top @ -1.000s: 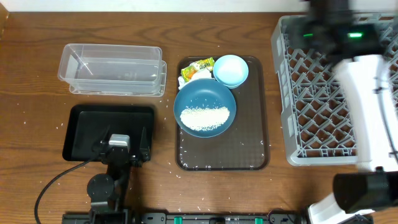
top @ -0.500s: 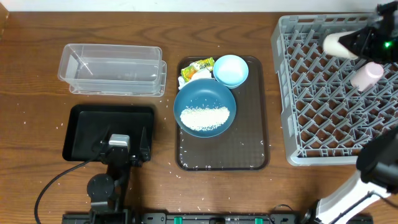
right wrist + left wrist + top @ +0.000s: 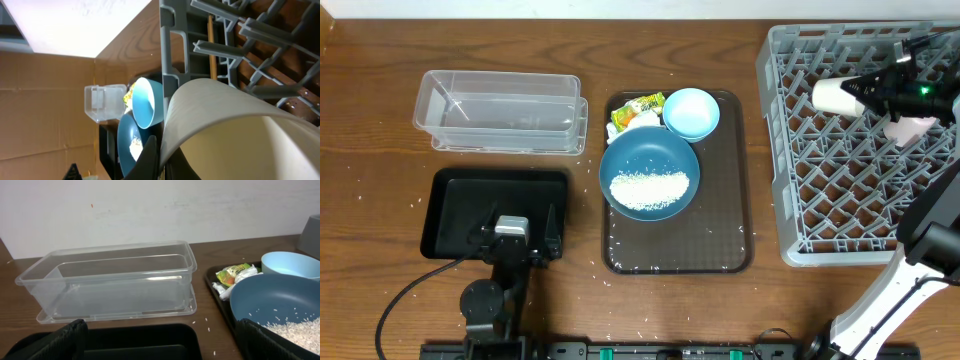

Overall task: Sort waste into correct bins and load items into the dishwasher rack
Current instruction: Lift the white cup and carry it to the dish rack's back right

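Observation:
My right gripper (image 3: 868, 90) is shut on the rim of the cream-white cup (image 3: 832, 96) and holds it on its side over the far left part of the grey dishwasher rack (image 3: 840, 200); in the right wrist view the cup (image 3: 225, 125) fills the lower right of the frame, its rim between my fingers (image 3: 162, 160). The pink cup (image 3: 912, 126) lies in the rack in front of the gripper. The dark-blue dish (image 3: 650, 172) with rice (image 3: 648, 190), the light-blue bowl (image 3: 691, 112) and the yellow-green wrapper (image 3: 638, 108) sit on the brown tray (image 3: 720, 220). My left gripper (image 3: 510, 235) is open and empty over the black tray (image 3: 450, 200).
The clear tub (image 3: 500, 112) stands on its lid behind the black tray; it also shows in the left wrist view (image 3: 115, 280). Loose rice grains lie scattered on the wood around both trays. The right arm reaches over the rack's right side.
My right gripper has moved left over the rack with the cream-white cup. The pink cup now shows in the rack. The left arm has not moved.

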`<action>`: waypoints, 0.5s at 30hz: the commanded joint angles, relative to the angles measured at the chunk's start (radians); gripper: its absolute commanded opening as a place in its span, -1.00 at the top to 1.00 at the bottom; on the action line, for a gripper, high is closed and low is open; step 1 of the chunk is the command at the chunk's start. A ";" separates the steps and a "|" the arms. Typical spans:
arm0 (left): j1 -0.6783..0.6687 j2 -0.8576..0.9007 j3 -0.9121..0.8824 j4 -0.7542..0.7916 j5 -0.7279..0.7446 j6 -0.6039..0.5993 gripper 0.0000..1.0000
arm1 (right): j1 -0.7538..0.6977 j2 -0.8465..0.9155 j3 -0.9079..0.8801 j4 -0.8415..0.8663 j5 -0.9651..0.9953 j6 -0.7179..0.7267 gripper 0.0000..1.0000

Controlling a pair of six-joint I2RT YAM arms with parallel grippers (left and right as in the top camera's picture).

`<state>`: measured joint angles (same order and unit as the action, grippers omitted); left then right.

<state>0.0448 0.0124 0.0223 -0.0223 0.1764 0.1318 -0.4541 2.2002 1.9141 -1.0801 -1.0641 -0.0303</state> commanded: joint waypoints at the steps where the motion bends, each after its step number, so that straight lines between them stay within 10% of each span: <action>1: 0.004 -0.001 -0.018 -0.033 0.010 0.006 -0.93 | -0.028 0.006 0.001 -0.008 -0.037 -0.059 0.98; 15: 0.004 -0.001 -0.018 -0.033 0.010 0.006 -0.93 | -0.042 0.013 -0.071 0.114 -0.179 -0.064 0.98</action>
<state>0.0448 0.0124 0.0223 -0.0219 0.1764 0.1318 -0.4957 2.2021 1.8648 -0.9775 -1.1633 -0.0742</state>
